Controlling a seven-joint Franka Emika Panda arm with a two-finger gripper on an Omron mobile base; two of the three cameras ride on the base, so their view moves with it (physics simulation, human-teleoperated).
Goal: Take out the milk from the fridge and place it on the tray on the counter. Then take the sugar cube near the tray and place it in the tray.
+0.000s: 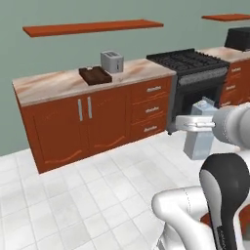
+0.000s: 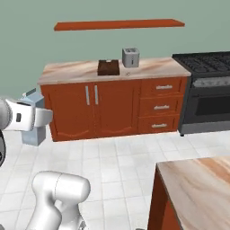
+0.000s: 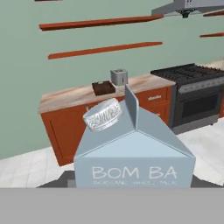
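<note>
The milk is a pale blue-grey gabled carton held upright in the air over the floor, with my gripper shut on its middle. From the other side the milk sticks out above and below my gripper. Close to the hand camera the milk shows its round cap and printed front, and it hides the fingertips. The dark brown tray lies on the beige marble counter, well ahead of the carton. The fridge is out of view. The sugar cube is too small to make out.
A grey toaster stands just right of the tray. A black stove adjoins the counter's right end. Red-brown wall shelves hang above. A second counter corner juts in at the near right. White tiled floor lies between.
</note>
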